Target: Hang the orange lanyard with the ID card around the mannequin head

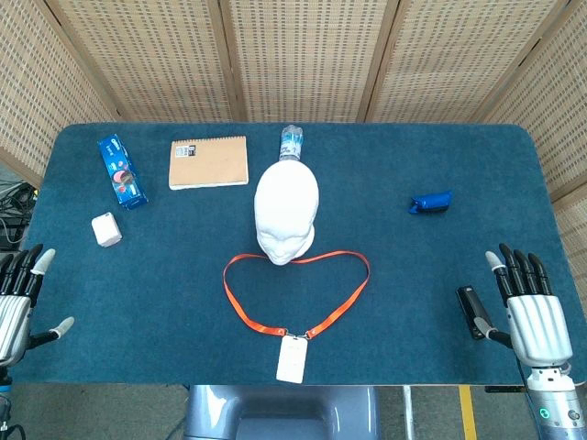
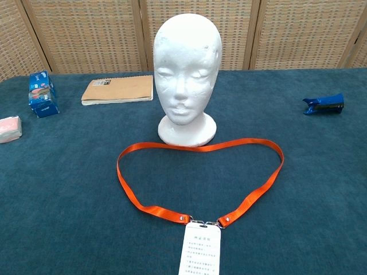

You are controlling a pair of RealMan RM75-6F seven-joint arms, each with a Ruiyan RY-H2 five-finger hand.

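Note:
A white mannequin head [image 1: 286,213] [image 2: 187,74] stands upright at the table's middle. The orange lanyard [image 1: 240,301] [image 2: 131,192] lies flat in a loop in front of it, its far side touching the head's base. Its white ID card [image 1: 292,358] [image 2: 200,251] rests at the near table edge. My left hand [image 1: 18,298] is at the near left edge, fingers spread, holding nothing. My right hand [image 1: 530,307] is at the near right edge, fingers straight, also holding nothing. Neither hand shows in the chest view.
A brown notebook [image 1: 209,162] [image 2: 118,90], a blue box [image 1: 122,171] [image 2: 42,94] and a small white-pink block [image 1: 106,229] [image 2: 8,128] lie at the left. A bottle [image 1: 292,142] stands behind the head. A blue object [image 1: 430,203] [image 2: 324,105] lies right; a black item [image 1: 473,312] is beside my right hand.

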